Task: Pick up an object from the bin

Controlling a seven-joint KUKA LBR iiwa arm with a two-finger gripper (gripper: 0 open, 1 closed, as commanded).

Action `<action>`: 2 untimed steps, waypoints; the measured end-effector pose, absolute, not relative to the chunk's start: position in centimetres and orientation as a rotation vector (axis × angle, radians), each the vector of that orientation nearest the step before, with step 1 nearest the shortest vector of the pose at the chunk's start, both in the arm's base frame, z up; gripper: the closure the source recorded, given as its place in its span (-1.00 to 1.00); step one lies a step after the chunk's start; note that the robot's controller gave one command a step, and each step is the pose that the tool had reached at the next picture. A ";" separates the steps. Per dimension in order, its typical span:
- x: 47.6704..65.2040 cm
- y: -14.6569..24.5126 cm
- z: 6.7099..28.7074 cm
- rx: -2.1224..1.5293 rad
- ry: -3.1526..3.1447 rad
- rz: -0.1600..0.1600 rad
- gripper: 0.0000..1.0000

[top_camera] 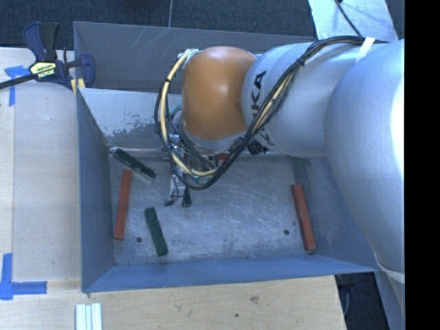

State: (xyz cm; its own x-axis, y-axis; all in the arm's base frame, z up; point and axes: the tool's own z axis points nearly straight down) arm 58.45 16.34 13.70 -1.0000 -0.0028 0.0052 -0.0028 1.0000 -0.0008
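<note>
My gripper (180, 194) hangs below the orange wrist cover, over the bin floor left of the middle, with bare floor beneath it. A dark green flat stick (156, 231) lies just below and to its left, near the front wall. A dark, almost black bar (134, 163) lies slanted to the upper left of the gripper, by the back wall. A small red piece (220, 158) peeks out under the wrist cover, mostly hidden.
A red-brown stick (122, 204) lies along the bin's left wall. Another red-brown stick (302, 218) lies near the right wall. The arm and its cables cover the back right of the bin. The floor between the sticks is bare.
</note>
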 end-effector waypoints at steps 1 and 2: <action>51.7 18.4 6.8 0.768 -3.042 -0.001 -1.00; 49.7 19.4 10.1 1.339 -2.846 -0.001 -1.00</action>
